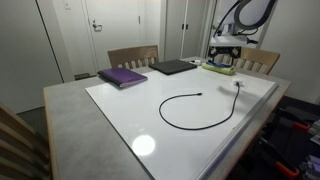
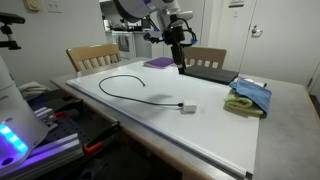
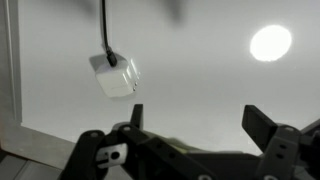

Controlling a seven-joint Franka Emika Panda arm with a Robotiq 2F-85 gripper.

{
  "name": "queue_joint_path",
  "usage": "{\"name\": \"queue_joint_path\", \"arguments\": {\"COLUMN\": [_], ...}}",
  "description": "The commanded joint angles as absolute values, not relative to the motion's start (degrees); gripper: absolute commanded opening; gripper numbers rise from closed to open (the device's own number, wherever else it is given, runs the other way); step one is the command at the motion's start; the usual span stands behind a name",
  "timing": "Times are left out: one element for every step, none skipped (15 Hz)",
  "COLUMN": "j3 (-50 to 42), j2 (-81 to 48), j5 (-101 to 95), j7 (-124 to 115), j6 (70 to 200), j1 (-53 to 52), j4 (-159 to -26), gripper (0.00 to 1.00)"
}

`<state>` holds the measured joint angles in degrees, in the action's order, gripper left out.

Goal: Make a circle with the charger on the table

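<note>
Backed by pale walls (image 1: 25,40) and white doors (image 1: 115,25), lined with wooden chairs (image 1: 133,55) along the far side, lit brightly from overhead.

In the wrist view the thin black charger cable (image 3: 104,22) runs off the top edge near a blurred dark smear (image 3: 175,8) — and the black 2-fingered gripper (image 3: 193,115) is cut by the bottom edge.

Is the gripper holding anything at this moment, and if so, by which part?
Nothing is held. In the wrist view the gripper is open and empty. The white plug end of the charger lies on the table, apart from it.
</note>
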<state>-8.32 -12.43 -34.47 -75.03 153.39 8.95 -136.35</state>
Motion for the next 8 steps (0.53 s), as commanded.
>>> {"name": "queue_joint_path", "arguments": {"j3": [-8.4, -9.8, -11.3, -12.3, -12.6, -7.9, -6.7, -12.9], "j2": [-15.3, -15.6, -15.3, -15.5, -15.2, -14.9, -15.0, -14.7], "j5": [-23.8, -22.1, -21.3, -20.5, -18.5, -15.1, -13.4, -15.1], "j7": [-59.6, -57.4, -56.1, -54.3, -51.3, -44.5, -40.6, -46.2], "j6": [153.0, 151.9, 150.4, 150.1, 149.4, 151.5, 150.8, 151.6], "j1": [11.5, 10.7, 10.0, 9.9, 10.3, 15.4, 16.6, 10.1], "j4": [-134.2, -133.7, -133.3, -133.0, -132.9, -133.9, -133.8, -134.2], "gripper": [1.0, 1.0, 1.0, 1.0, 1.0, 1.0, 1.0, 1.0]}}
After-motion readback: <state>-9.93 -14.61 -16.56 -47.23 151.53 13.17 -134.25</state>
